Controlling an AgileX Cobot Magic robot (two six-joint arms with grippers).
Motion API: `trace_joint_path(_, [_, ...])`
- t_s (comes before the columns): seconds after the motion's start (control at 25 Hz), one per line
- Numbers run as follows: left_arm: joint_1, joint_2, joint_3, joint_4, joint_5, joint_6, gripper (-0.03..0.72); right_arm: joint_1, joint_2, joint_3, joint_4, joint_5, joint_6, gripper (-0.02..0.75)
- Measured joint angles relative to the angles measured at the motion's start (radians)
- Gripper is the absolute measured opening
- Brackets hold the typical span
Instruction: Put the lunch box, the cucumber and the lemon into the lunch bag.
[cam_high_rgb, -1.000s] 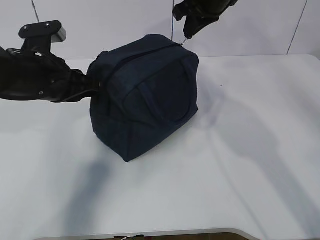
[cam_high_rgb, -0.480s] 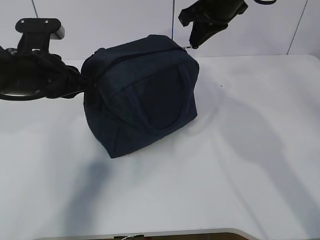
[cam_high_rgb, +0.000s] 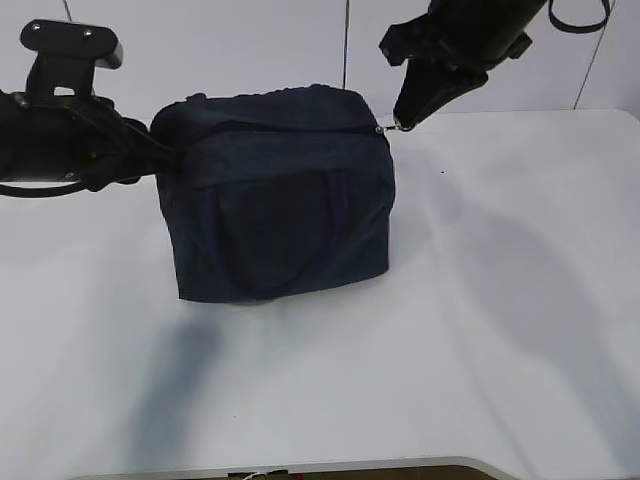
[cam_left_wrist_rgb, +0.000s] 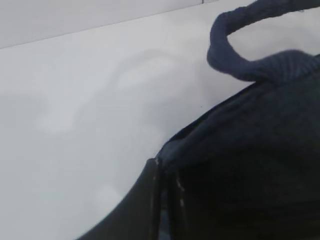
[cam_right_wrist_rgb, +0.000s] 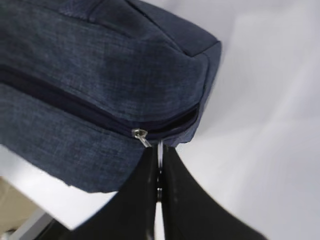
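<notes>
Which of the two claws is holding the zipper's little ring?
The right gripper, at the lunch bag's right top corner, pinches the silver ring pull. The left gripper grips fabric at the bag's opposite end.

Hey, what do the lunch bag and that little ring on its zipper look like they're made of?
The lunch bag looks like woven fabric, matte dark navy: a heathered weave shows in the right wrist view. The ring pull, pinched in the right gripper, looks like metal, silvery and shiny, though it's small.
</notes>
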Motion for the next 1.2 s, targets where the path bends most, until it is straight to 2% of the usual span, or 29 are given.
trace_joint_path(0.12, [0.0,0.0,0.0,0.007,-0.015,0.0,-0.015,0.0,-0.038,0.058,0.045,-0.002,0.004,0.005])
trace_joint_path(0.4, [0.0,0.0,0.0,0.116,-0.045,0.002,-0.015,0.0,-0.069,0.115,0.11,-0.008,0.023,0.005])
trace_joint_path(0.88, [0.0,0.0,0.0,0.422,-0.03,0.002,-0.002,0.0,-0.069,0.115,0.122,-0.006,0.08,0.004])
trace_joint_path(1.0, [0.002,0.0,0.0,0.447,-0.007,0.002,0.064,0.0,-0.069,0.115,0.128,-0.006,0.084,0.005])
trace_joint_path(1.2, [0.013,-0.024,0.0,0.49,0.095,0.002,0.293,0.0,-0.069,0.115,0.128,-0.006,0.086,0.005])
